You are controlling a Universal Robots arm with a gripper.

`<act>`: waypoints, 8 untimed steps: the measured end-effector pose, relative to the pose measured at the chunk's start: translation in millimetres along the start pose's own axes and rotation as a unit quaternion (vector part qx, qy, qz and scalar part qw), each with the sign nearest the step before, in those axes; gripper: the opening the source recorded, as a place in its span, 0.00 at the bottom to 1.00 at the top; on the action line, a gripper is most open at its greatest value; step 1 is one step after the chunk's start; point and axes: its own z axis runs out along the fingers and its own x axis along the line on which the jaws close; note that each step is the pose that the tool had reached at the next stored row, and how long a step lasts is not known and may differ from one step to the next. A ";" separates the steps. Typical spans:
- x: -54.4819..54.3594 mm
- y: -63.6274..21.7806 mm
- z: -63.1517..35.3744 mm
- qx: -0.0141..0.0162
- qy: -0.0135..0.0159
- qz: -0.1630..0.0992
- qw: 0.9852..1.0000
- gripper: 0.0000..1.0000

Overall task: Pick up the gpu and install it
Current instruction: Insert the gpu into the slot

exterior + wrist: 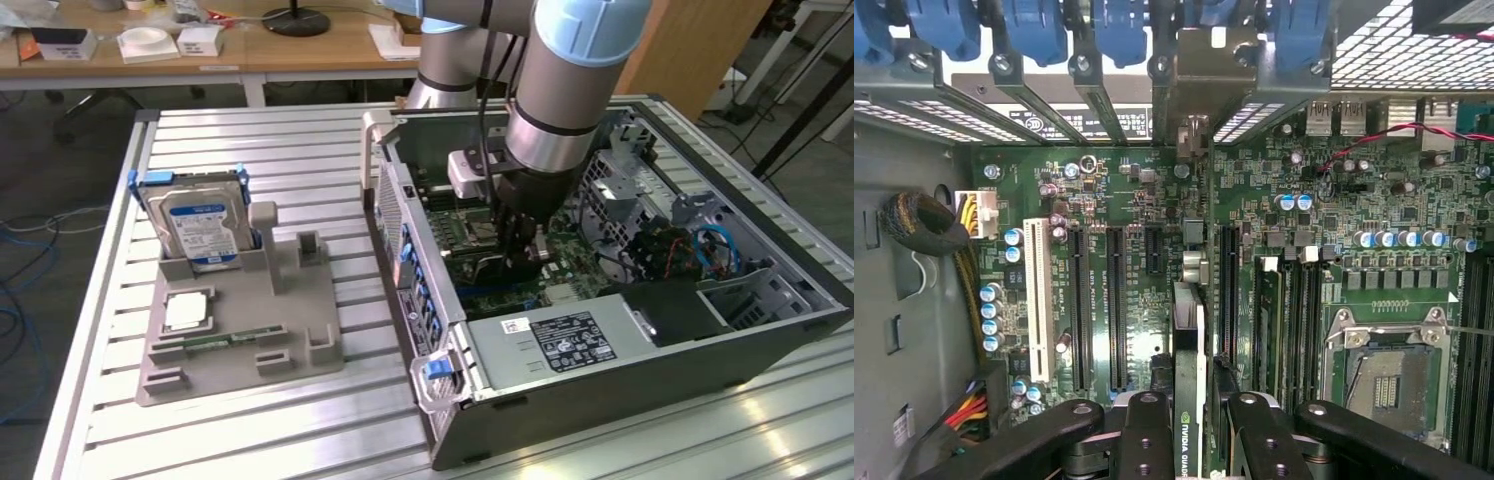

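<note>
The gpu (pixel 1189 340) is seen edge-on in the wrist view, a thin black card with a green-lettered label. Its silver end bracket (pixel 1204 70) reaches the case's rear slot openings. My gripper (pixel 1189 425) is shut on the card, one black finger (pixel 1142 430) on each side. The card stands upright over the black expansion slots of the green motherboard (pixel 1324 200); whether it is seated I cannot tell. In the exterior view my gripper (pixel 521 250) is down inside the open computer case (pixel 694 330), with the dark card (pixel 497 268) below it.
A grey holder (pixel 247 345) on the exterior view's left carries a silver hard drive (pixel 198 225), a processor chip (pixel 187 312) and a green memory stick (pixel 234 338). Inside the case are a power supply (pixel 561 340), blue slot clips (pixel 1034 30), cable bundles (pixel 924 225) and the processor socket (pixel 1384 370).
</note>
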 end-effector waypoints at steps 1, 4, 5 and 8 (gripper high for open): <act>0.1 0.1 1.2 0.000 0.000 0.000 1.000 0.26; 0.1 0.1 2.6 0.000 0.000 0.000 1.000 0.26; 0.1 0.1 2.6 0.000 0.000 0.000 1.000 0.26; 0.1 0.1 2.7 0.000 0.000 0.000 1.000 0.26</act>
